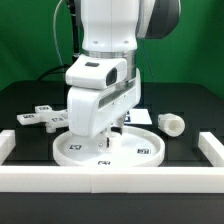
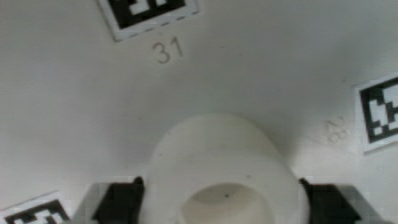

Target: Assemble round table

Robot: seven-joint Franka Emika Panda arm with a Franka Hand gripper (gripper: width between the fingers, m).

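My hand [image 1: 110, 131] sits over the middle of the large rimmed white plastic disc [image 1: 128, 148], fingers [image 2: 121, 200] flanking its raised hub [image 2: 222, 165]; I cannot tell if they pinch. Probably positioning the disc. Next I'd fetch the short white cylindrical post [image 1: 172, 122] just beside it.

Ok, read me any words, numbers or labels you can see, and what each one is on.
"31": printed on the round disc, just beside a black-white square tag.
Faint mark on the disc near a second tag: too blurred to read.
Small tags in the exterior view: too small to read any text.
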